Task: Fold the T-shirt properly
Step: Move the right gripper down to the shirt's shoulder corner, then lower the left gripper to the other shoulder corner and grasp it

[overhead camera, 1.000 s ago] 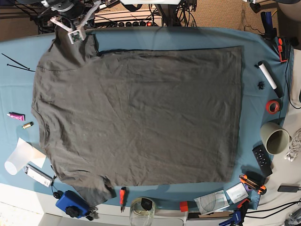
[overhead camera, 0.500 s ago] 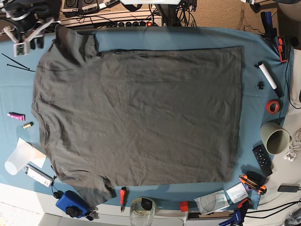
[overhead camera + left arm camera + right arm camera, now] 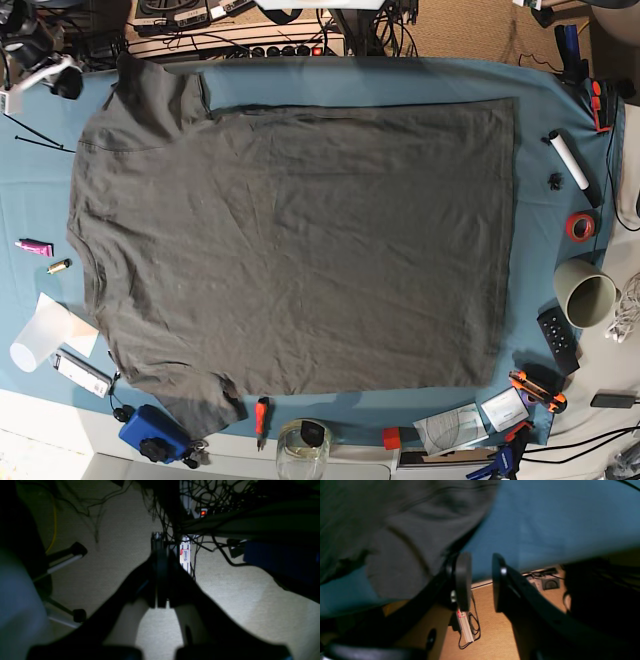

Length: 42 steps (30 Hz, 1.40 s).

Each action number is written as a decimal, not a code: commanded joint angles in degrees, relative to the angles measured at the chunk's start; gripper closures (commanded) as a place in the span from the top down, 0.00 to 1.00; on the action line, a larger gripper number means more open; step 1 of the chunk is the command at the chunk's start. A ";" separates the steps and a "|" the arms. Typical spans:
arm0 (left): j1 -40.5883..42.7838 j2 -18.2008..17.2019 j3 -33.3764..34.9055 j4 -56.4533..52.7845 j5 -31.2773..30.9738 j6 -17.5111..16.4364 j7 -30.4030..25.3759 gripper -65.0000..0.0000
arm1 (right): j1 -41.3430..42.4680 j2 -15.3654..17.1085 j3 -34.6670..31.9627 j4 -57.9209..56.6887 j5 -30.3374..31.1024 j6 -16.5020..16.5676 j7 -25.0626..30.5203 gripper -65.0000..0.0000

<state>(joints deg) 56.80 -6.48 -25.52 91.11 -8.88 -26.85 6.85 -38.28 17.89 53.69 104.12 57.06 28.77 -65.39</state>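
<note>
In the left wrist view the left gripper point(image 3: 160, 555) hangs over a beige carpet floor point(image 3: 120, 542), away from the table; its two dark fingers point(image 3: 162, 580) are pressed together with no gap and nothing between them; behind it there is a tangle of black cables point(image 3: 200, 495) and a white power strip point(image 3: 185, 557) with a red mark, and at the left the legs of a chair base point(image 3: 62, 560) are seen. In the right wrist view the right gripper point(image 3: 481, 580) is at the edge of the table, above the brown floor; its jaws stand partly apart — a clear gap is between the pads point(image 3: 463, 580) and they hold nothing; the T-shirt point(image 3: 402, 530) lies to the upper left on the blue table cloth point(image 3: 545, 522), close beside the left pad, but whether it touches I cannot tell because of blur. In the base view the T-shirt point(image 3: 300, 240) lies spread flat over most of the table cloth point(image 3: 350, 80), its neck side toward the left and its hem toward the right; one sleeve is at the top left, the other at the bottom left; the right gripper point(image 3: 20, 95) shows only at the top left corner, just beside the sleeve and apart from it; small things lie around — a marker point(image 3: 568, 160), a red tape roll point(image 3: 579, 226), a cup point(image 3: 585, 294).
</note>
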 commanded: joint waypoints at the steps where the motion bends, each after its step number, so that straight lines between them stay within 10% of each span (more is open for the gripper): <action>1: 1.16 -0.35 -0.17 0.57 -0.37 -0.20 -0.81 0.00 | -0.31 1.01 1.03 0.90 0.98 0.35 1.16 0.23; 9: 1.14 -0.35 -0.17 0.63 -0.39 -0.22 -0.83 0.00 | -0.31 0.96 2.69 0.87 0.98 0.35 -3.87 0.23; 14: 1.16 -0.35 -0.17 2.73 -0.39 -0.04 -0.59 0.57 | -0.28 1.01 2.67 0.87 0.94 0.37 -3.82 0.29; 25: 6.12 -0.35 -0.28 22.88 -2.43 1.44 22.36 0.58 | -0.04 0.98 2.67 0.87 1.01 2.56 -3.32 0.39; 42: -4.02 -0.17 -0.26 38.18 -9.73 8.00 19.19 0.58 | 0.52 0.98 2.67 0.87 0.98 3.67 -2.23 0.39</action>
<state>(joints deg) 52.18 -6.48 -25.58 128.33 -17.93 -18.85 27.22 -37.45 17.89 55.61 104.20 57.10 32.23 -68.58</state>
